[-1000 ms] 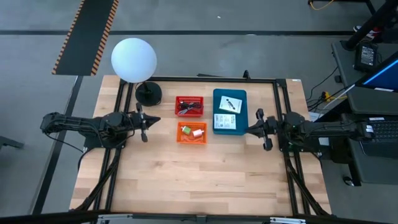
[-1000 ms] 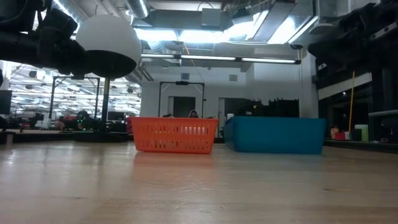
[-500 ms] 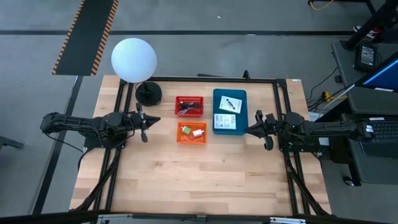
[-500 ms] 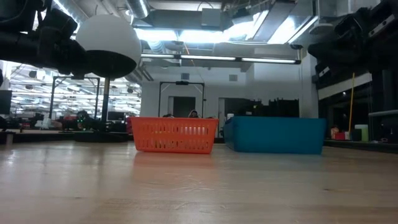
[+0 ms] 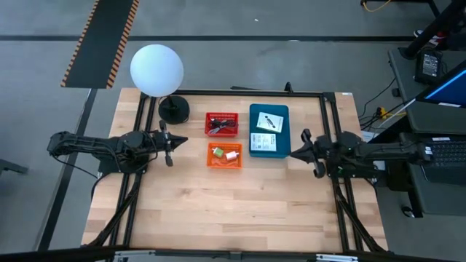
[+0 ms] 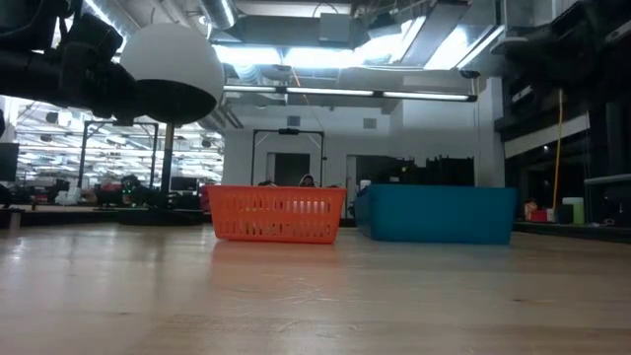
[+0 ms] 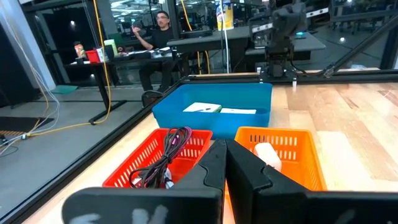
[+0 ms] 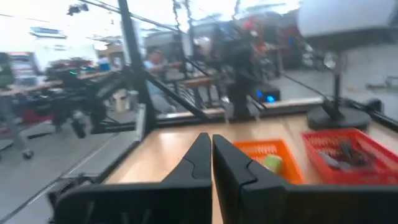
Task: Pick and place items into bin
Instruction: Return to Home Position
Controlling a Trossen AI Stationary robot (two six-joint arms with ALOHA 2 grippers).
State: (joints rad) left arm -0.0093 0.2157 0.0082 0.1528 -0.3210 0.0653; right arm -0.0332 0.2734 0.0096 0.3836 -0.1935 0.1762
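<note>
Three bins stand at the table's far middle: a red basket (image 5: 221,124) with a black and a dark-red cord (image 7: 171,148), an orange basket (image 5: 224,154) with a white piece (image 7: 264,152) and a green one (image 8: 272,163), and a blue bin (image 5: 269,131) with two white packets (image 7: 202,107) lying flat in it. My left gripper (image 5: 178,140) hovers shut left of the baskets and points at them. Right of the blue bin, my right gripper (image 5: 293,153) is shut too and points toward it. Neither has anything between its fingers.
A white globe lamp (image 5: 156,69) on a black base (image 5: 174,109) stands at the table's far left corner, just behind my left arm. A black frame (image 5: 240,93) runs along the table's edges. Bare wood fills the near half of the table (image 5: 233,211).
My right gripper has rolled a little about its own pointing line and tipped slightly upward while staying shut beside the blue bin. The bins and what lies in them have not moved.
</note>
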